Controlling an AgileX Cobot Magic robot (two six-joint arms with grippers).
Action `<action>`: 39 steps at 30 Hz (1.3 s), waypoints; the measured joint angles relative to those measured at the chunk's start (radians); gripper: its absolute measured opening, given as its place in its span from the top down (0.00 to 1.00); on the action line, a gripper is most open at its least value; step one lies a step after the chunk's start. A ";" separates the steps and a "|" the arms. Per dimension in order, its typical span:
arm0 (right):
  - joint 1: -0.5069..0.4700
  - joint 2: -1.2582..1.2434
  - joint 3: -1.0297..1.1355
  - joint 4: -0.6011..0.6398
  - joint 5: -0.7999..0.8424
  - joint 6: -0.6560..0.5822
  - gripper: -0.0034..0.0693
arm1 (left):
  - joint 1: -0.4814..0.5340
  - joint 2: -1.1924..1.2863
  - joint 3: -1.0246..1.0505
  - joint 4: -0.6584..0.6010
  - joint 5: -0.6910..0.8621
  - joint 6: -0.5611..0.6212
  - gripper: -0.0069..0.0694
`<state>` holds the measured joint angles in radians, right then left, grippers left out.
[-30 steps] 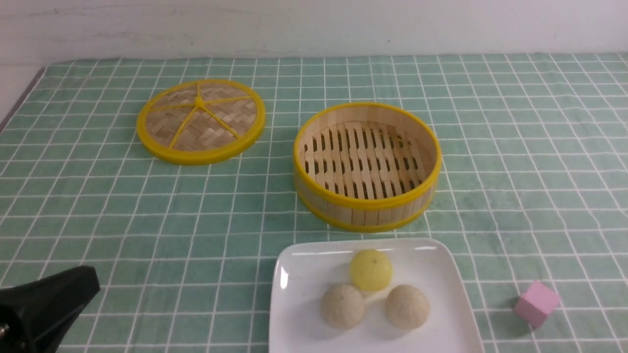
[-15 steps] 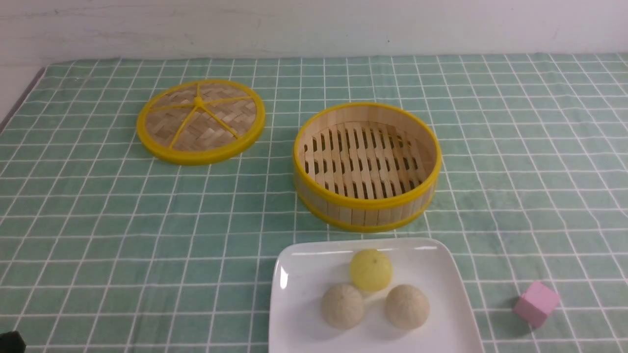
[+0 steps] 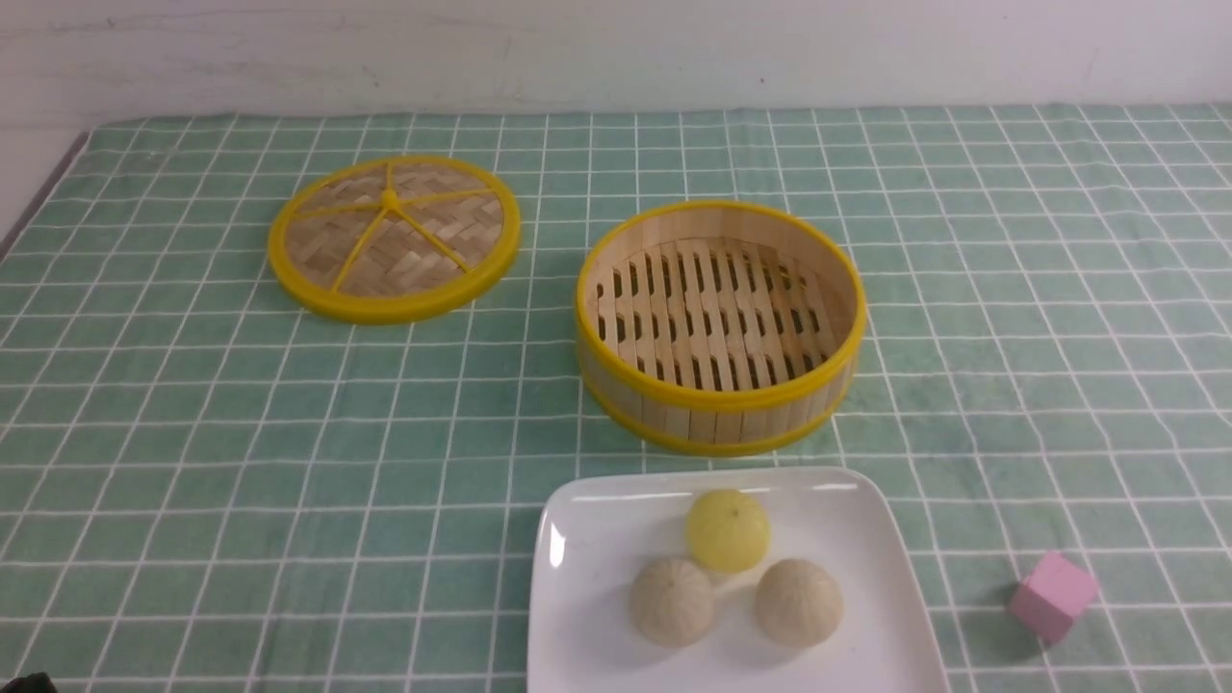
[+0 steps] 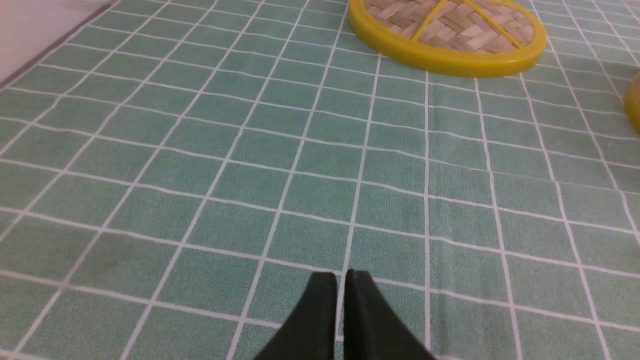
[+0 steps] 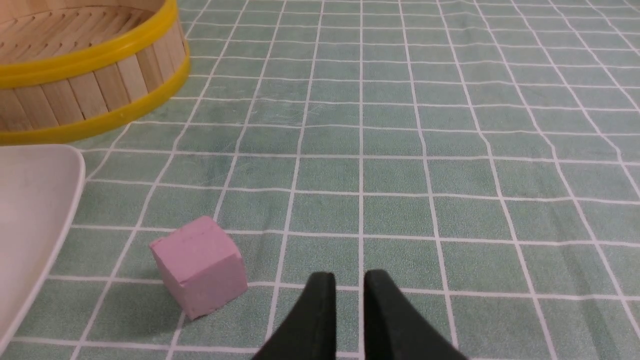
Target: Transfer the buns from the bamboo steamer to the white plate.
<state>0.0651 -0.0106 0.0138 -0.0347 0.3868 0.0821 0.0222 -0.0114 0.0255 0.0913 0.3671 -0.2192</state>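
Looks like final step, transfer done; see yellow bun (image 3: 729, 530) and two beige buns (image 3: 673, 602) (image 3: 798, 603) on white plate (image 3: 587, 568), none in bamboo steamer (image 3: 722, 395); just park arms, leave plate alone; left gripper (image 4: 341, 275) slightly spread, right gripper (image 5: 349, 275) spread a bit wider, pinching nothing; round, matt, pleated tops against glossy square plate; slatted floor in steamer.

"What's the plate (image 3: 597, 626) like?"
"White, smooth, glossy — it throws back a bright streak."
"And the steamer (image 3: 717, 409)?"
"Bamboo strips, pale and woody, with smooth yellow rims."
"The lid (image 3: 337, 250)?"
"Woven bamboo — rougher, matt."
"The buns (image 3: 799, 603)?"
"Matt, faintly pleated."
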 joint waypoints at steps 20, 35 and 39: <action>0.000 0.000 0.000 0.000 0.000 0.000 0.76 | 0.000 0.000 -0.001 0.000 0.003 0.000 0.84; 0.000 0.000 0.000 0.000 0.000 0.000 0.73 | 0.000 0.000 -0.001 0.000 0.003 0.000 0.81; 0.000 0.000 0.000 0.000 0.000 0.000 0.73 | 0.000 0.000 -0.001 0.000 0.003 0.000 0.81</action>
<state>0.0651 -0.0106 0.0138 -0.0347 0.3868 0.0821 0.0222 -0.0114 0.0246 0.0913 0.3701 -0.2192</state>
